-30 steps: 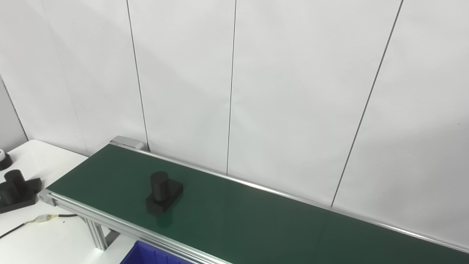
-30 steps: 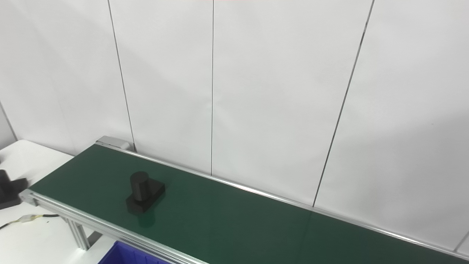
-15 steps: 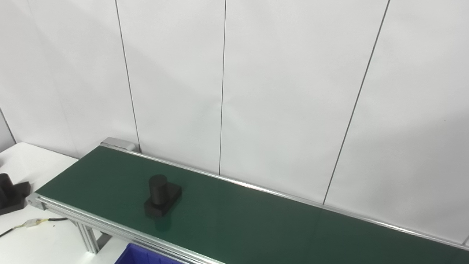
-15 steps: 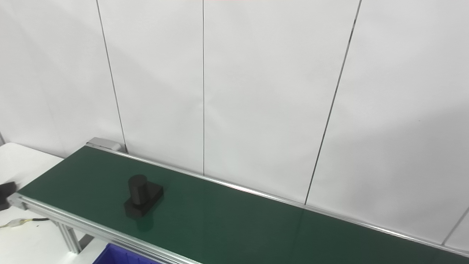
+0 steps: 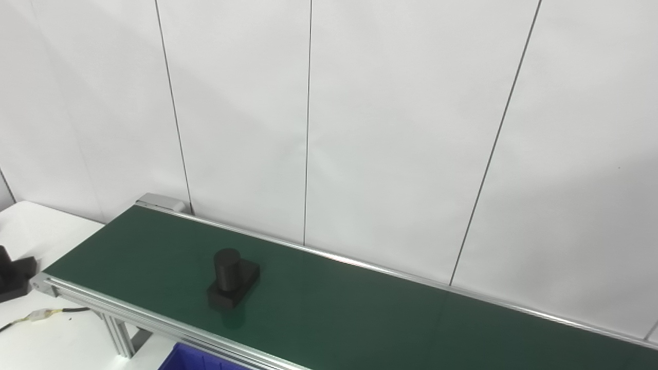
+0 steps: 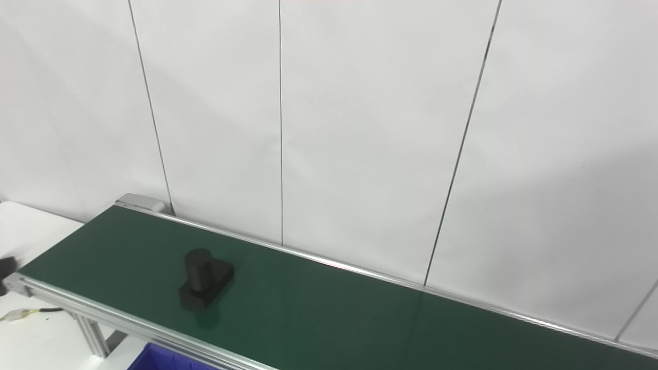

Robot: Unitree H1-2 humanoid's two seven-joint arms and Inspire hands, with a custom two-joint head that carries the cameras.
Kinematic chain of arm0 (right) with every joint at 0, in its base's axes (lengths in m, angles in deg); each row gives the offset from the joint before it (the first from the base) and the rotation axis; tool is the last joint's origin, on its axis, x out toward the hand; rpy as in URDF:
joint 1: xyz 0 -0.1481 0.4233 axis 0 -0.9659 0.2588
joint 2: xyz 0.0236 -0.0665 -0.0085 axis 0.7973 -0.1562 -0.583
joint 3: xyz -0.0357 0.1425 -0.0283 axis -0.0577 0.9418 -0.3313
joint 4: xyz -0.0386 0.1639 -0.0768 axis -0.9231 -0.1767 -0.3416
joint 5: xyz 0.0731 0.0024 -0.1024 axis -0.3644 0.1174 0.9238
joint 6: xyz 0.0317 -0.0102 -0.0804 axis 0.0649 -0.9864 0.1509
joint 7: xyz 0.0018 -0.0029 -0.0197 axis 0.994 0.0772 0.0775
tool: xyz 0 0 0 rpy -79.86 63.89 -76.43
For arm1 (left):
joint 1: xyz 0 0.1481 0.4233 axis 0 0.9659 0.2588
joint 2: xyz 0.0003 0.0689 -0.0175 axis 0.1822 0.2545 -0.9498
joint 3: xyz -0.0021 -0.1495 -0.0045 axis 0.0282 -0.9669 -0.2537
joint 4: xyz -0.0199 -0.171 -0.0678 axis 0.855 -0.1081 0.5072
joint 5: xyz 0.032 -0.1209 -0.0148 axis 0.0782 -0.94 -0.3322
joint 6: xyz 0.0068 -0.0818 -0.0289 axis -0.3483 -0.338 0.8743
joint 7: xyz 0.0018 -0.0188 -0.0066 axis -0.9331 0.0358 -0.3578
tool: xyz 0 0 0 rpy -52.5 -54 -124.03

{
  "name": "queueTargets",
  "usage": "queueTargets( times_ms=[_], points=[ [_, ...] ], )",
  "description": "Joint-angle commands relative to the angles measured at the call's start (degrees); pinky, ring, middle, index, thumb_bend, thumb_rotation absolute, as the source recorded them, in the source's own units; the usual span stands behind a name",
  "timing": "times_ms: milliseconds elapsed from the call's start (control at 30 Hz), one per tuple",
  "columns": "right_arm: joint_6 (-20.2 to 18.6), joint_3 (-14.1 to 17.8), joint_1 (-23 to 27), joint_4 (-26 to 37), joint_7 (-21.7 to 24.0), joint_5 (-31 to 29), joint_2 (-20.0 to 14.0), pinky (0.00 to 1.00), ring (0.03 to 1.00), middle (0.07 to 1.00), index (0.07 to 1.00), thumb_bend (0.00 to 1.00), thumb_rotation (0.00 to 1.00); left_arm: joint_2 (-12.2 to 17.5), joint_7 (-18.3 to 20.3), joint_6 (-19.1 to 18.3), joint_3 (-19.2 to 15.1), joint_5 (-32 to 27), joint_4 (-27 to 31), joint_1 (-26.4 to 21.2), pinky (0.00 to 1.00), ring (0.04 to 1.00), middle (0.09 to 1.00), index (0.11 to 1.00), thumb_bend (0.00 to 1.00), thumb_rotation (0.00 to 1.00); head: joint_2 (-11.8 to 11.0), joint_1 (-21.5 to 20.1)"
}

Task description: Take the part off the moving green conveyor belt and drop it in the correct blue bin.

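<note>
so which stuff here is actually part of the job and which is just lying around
Job:
black part, standing on the belt
green conveyor belt
blue bin, only a corner shows

Lying about:
other black part on the white table
loose cable

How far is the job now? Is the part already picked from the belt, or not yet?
Not yet. Nothing looks done: the black part stands upright on the green belt, untouched. Nothing is in hand either, as no robot hand shows in either view. All is left: grasp the part, lift it, and drop it into a blue bin, of which only a corner shows below the belt's near rail.
</note>
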Motion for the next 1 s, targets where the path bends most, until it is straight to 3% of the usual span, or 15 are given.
queueTargets(
  times_ms=[0,200,467,733,967],
  points=[
    [-0.9,0.5,1.6,2.0,0.0,0.4,-0.1,0.58,0.723,0.776,0.825,0.45,0.6,-0.6,-0.8,2.3,0.1,0.4,2.0,-0.2,0.58,0.689,0.756,0.786,0.72,0.7,0.0,0.0],
    [-3.5,0.3,3.2,2.8,0.3,1.7,0.3,0.62,0.755,0.799,0.825,0.48,0.58,-0.5,-0.6,2.3,0.0,0.5,2.2,-0.3,0.58,0.695,0.762,0.796,0.72,0.72,0.9,-1.2],
    [-5.9,-0.4,7.5,2.3,0.4,5.3,0.8,0.67,0.762,0.792,0.829,0.53,0.55,-0.1,-0.1,2.3,-0.4,-0.1,2.1,-0.8,0.59,0.707,0.777,0.808,0.72,0.75,2.3,-6.2],
    [-7.9,-0.7,10.1,2.2,1.2,6.0,0.4,0.69,0.777,0.802,0.837,0.58,0.51,-0.1,0.3,2.3,-0.6,-0.3,2.8,-0.6,0.61,0.719,0.788,0.822,0.63,0.77,3.5,-6.8],
    [-9.4,-0.9,11.7,2.0,1.9,6.3,0.3,0.72,0.791,0.814,0.849,0.57,0.48,0.2,0.5,2.3,-0.6,-0.1,3.4,-0.5,0.61,0.723,0.79,0.83,0.64,0.79,4.6,-7.2]
  ],
)
